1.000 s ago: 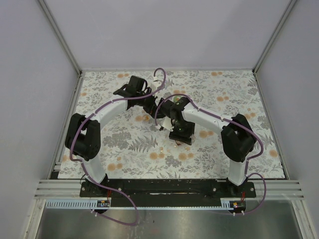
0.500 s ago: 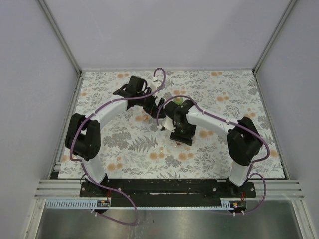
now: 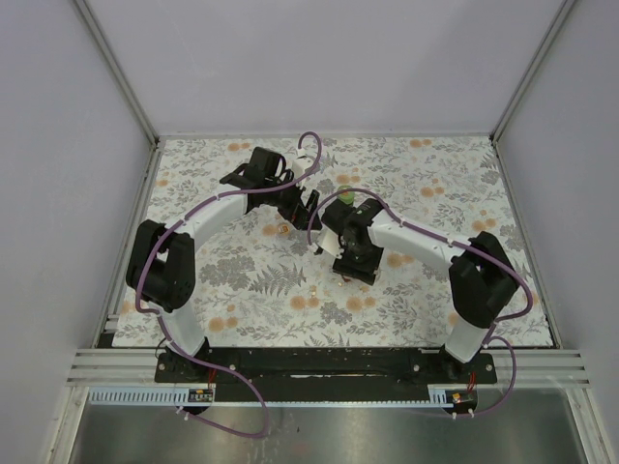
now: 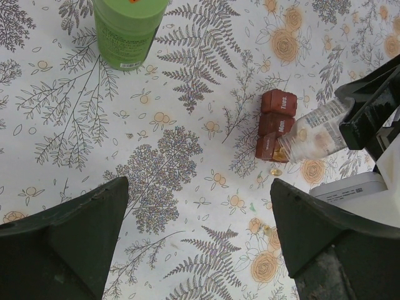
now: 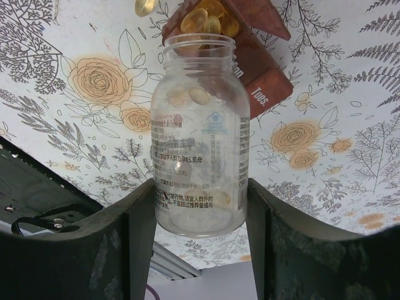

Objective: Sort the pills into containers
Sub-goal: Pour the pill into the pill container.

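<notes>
Right elbow [image 3: 481,280] has swung outward, left tool [image 4: 197,206] hangs spread wide over the worktop [image 4: 169,162] near the green bottle [image 4: 128,28], right tool [image 5: 200,187] pinches the clear bottle [image 5: 199,144], its mouth tipped against pills [image 5: 203,22] heaped in the red box [image 5: 265,81].

Left arm [image 3: 215,215] stood up from its base, elbow out to the left, forearm reaching up and right toward mid-table. Left gripper [image 4: 199,184] pointed down at the table, jaws spread wide and nothing between them. Right arm [image 3: 418,242] bent at an elbow on the right, forearm running left, wrist close by the left gripper. Right gripper [image 5: 200,187] clamped a bottle [image 5: 199,144] — fingers [image 5: 134,237] pressed against both its sides, its mouth pointing away from the wrist.
</notes>
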Tool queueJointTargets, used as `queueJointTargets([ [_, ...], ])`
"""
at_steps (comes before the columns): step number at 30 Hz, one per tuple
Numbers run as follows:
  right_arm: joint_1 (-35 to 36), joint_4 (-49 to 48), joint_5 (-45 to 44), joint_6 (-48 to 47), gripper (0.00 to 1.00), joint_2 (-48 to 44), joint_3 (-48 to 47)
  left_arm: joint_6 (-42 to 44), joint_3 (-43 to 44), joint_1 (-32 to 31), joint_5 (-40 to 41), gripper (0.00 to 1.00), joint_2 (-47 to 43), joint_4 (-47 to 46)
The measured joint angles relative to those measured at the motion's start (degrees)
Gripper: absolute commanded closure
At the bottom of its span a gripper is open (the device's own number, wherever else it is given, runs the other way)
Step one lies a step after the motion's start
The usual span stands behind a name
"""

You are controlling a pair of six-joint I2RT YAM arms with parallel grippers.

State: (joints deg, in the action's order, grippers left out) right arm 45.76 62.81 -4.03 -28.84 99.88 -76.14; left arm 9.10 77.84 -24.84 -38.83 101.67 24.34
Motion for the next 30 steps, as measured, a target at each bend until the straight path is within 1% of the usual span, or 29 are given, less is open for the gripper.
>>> queueJointTargets([
  [13,0.0,-0.7,0.0,0.5,1.0,-2.8,1.0,0.0,0.0,0.0,0.0,0.01,0.0,0.0],
  [20,0.0,-2.1,0.0,0.8,1.0,-3.8,3.1,0.0,0.0,0.0,-0.4,0.01,0.0,0.0],
  [30,-0.3,-7.0,0.1,2.0,1.0,-10.8,8.0,0.1,-0.2,0.0,-2.2,0.01,0.0,0.0],
])
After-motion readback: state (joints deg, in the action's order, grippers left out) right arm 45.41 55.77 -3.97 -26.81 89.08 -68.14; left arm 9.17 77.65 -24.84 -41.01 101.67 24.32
